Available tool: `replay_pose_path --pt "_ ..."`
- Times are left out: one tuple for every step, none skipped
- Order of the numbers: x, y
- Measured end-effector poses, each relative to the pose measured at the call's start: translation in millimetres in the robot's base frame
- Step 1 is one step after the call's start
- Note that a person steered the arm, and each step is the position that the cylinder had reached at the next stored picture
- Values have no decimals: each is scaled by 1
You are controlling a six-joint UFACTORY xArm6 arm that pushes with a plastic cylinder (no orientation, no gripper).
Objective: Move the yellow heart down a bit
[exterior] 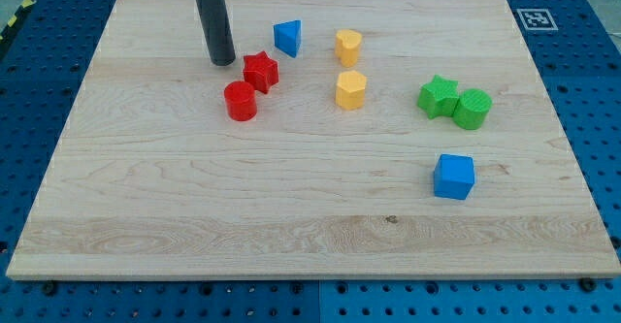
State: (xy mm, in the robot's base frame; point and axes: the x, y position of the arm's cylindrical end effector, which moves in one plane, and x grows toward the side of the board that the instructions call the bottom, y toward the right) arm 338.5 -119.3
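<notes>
The yellow heart point(348, 46) sits near the desk's point(146, 187) top, directly above the yellow hexagon point(350, 89), so pushing it down risks bumping that block, while the tip point(223, 62), a bare rod with no gripper, stands well left beside the red star point(260, 72)

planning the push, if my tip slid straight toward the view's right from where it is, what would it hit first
Probably the red star, which sits just right of my tip and slightly lower. If the tip passes above it, the blue triangular block lies above that line, so the next candidate is the upper yellow block.
</notes>
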Motion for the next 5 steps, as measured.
replay_pose_path --pt "-19 10" --pt "-63 27" --pt "-103 97" --pt "-106 167" --pt "-97 176"
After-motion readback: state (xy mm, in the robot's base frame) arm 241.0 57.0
